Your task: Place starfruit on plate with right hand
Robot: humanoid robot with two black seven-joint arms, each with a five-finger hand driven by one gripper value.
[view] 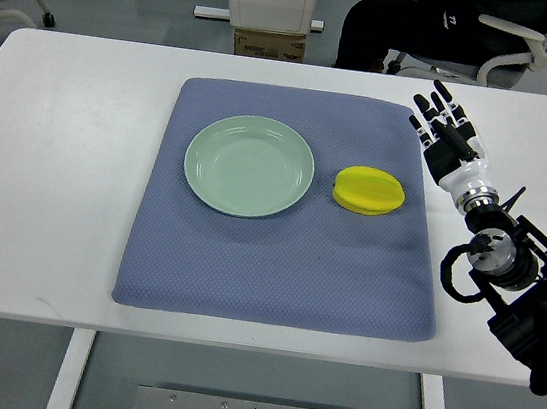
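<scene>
A yellow starfruit (368, 191) lies on the blue mat (276, 265), just right of a pale green plate (248, 165) that holds nothing. My right hand (442, 124) is over the mat's back right corner, to the right of and beyond the starfruit, apart from it. Its fingers are spread and straight and hold nothing. Its arm comes in from the lower right edge. The left arm does not show.
The mat lies on a white table (44, 184). A person in dark clothes sits on a chair (448, 31) behind the table's far right edge. A white stand with a cardboard box (269, 43) is behind the far edge.
</scene>
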